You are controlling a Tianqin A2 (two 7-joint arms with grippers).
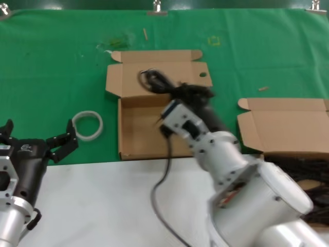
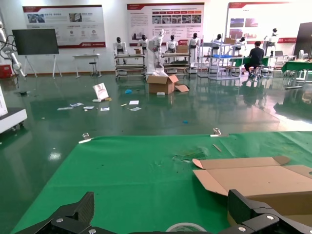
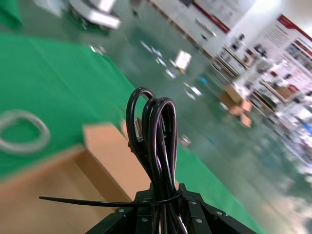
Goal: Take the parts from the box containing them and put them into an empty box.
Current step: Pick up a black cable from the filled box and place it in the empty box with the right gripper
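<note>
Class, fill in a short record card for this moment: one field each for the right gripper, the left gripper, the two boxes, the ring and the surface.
right gripper: shut on a coiled black cord, above the middle box
left gripper: open, holding nothing, parked near the table's front edge
middle box: lid open, small hole in the lid
right box: lid open, more black cords inside
white ring: on the cloth between left gripper and middle box
surface: green cloth

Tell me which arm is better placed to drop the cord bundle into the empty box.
Right: the right gripper is shut on the cord bundle above the holed-lid box. The left gripper waits open near the white ring.
</note>
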